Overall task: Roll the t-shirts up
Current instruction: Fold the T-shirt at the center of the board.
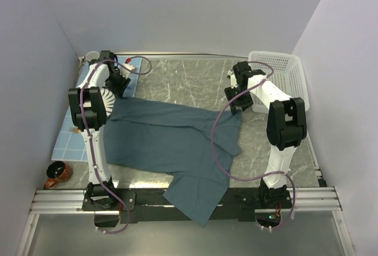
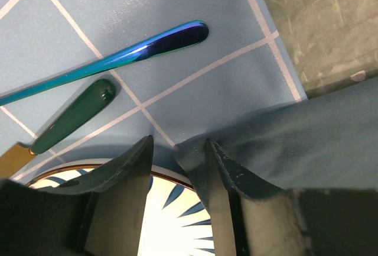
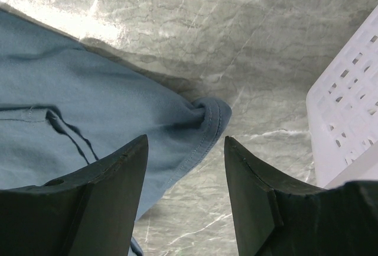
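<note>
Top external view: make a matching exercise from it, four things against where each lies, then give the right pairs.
Things:
1. t-shirt
2. white basket
3. checked placemat
4. brown cup

Places:
a. far right corner
b. near left corner, in front of the blue checks
c. spread across the middle, one end hanging over the near edge
d. along the left side, partly under the left arm

Pairs: 1-c, 2-a, 3-d, 4-b.
</note>
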### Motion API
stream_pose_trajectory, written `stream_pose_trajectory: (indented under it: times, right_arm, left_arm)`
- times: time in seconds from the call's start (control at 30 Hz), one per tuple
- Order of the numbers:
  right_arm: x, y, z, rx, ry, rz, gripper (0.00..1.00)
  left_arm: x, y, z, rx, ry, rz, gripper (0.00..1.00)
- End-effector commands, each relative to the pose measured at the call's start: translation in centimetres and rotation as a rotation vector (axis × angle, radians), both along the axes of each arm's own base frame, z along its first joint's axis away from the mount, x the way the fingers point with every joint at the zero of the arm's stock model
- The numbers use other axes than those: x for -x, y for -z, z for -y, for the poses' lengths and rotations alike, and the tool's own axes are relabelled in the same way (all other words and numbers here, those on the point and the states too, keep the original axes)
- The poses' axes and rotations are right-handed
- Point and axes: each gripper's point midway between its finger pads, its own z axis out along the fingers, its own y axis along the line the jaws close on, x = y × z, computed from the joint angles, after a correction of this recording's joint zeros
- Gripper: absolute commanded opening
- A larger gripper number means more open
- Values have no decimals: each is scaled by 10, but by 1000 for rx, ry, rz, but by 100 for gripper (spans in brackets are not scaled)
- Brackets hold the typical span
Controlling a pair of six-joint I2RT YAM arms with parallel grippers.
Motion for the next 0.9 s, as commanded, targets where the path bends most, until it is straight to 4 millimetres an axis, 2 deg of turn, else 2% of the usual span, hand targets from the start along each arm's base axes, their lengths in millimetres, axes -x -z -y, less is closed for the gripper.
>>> stream_pose_trajectory:
  times: [0.0,0.17,0.3,0.53,0.67,0.73,0.77,0.83,0.87]
  right_arm:
    - [-7,-4,2,12,5,7,62]
    - [-6,-4,4,20,3,8,62]
    - [-3,-2,4,23,0,1,62]
    - [-6,-3,4,21,1,7,62]
    - [-5,-1,4,21,4,1,62]
    - [-5,-1,3,18,3,2,62]
    - [-5,-1,3,19,3,-1,62]
    - [-6,0,3,23,0,-1,62]
    - [-7,-1,4,22,0,2,62]
  left_arm:
    - [8,7,7,54,7,-59,45]
    - [5,5,13,80,15,-67,44]
    - [-1,-9,18,96,21,-32,48]
    - [27,7,9,28,81,-192,39]
    - [30,11,6,2,92,-191,34]
    - [30,13,9,6,92,-194,28]
    - [30,15,11,10,92,-195,19]
    - [28,14,15,13,96,-191,11]
    - [27,14,16,13,93,-188,1]
